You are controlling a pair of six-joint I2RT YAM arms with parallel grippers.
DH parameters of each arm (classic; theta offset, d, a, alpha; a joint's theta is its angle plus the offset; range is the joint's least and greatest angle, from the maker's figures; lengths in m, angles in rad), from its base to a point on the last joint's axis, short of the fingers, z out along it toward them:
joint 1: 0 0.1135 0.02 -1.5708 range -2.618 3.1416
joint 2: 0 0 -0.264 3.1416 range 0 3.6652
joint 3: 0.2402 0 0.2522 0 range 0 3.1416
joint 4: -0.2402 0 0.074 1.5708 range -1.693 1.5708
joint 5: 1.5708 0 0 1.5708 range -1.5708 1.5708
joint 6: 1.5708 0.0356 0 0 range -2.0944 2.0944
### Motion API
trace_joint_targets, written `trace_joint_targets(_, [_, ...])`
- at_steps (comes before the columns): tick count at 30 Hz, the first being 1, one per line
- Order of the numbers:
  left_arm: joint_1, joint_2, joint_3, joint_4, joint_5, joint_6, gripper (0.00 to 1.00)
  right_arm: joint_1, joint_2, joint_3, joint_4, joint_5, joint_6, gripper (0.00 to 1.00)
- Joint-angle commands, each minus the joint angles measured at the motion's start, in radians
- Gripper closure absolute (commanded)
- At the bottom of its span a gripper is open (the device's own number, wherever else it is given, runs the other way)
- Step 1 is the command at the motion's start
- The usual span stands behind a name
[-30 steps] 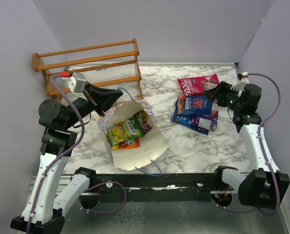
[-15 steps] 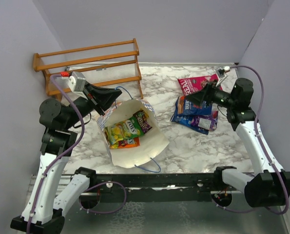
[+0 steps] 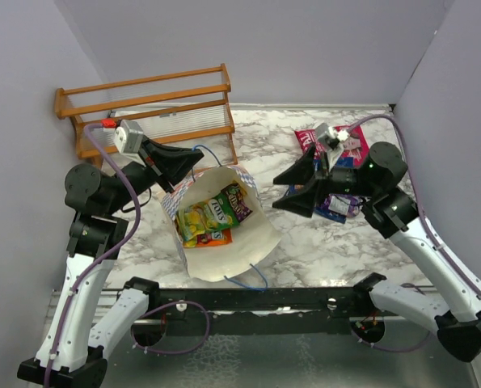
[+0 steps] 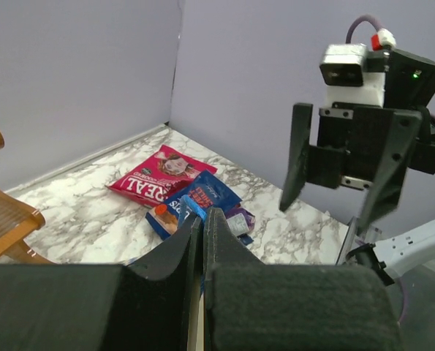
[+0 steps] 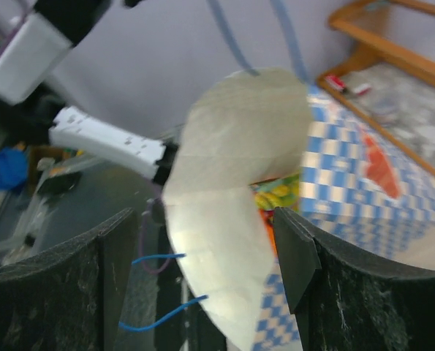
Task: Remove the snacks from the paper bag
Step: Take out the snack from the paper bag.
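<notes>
Task partly done. Out on the desk [image 3: 305, 242], far right: magenta packet [image 4: 159, 175], blue packet [image 4: 206, 196], dark purple packet [image 4: 240, 219]. Candy packs [image 3: 212, 217] are not yet removed from the paper bag [image 3: 240, 250], left of centre. Left hand [image 3: 193, 162] is pressed together on the bag's far handle. Right hand [image 3: 276, 194] is spread and empty, facing the bag mouth. Anything beneath the top packs is hidden.

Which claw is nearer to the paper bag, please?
Left. The left claw is shut on the paper bag's upper handle; the right claw hangs open just off its right side, apparently without touching it.
</notes>
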Motion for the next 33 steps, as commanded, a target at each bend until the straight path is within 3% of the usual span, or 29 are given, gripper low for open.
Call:
trace_joint_targets(1, [-0.001,-0.010,0.017,0.069,0.037,-0.016,1.00,0.199,0.019,0.022,-0.001,0.095,-0.064,0.27])
trace_joint_targets(8, [-0.001,-0.018,0.012,0.058,0.029,-0.017,1.00,0.569,0.173,0.086,-0.120,0.681,-0.194,0.44])
trace_joint_targets(12, [-0.001,-0.019,0.015,0.047,0.021,-0.013,1.00,0.751,0.275,0.096,-0.124,1.153,-0.205,0.48])
trace_joint_targets(16, [-0.001,-0.023,0.012,0.046,0.015,-0.012,1.00,0.804,0.338,0.042,-0.058,1.439,-0.181,0.56])
trace_joint_targets(23, [-0.001,-0.021,0.016,0.042,0.009,-0.014,1.00,0.832,0.523,0.042,0.042,1.625,-0.240,0.65])
trace_joint_targets(33, [-0.002,-0.013,0.028,0.043,0.006,-0.026,1.00,0.829,0.813,0.146,0.134,1.858,-0.291,0.66])
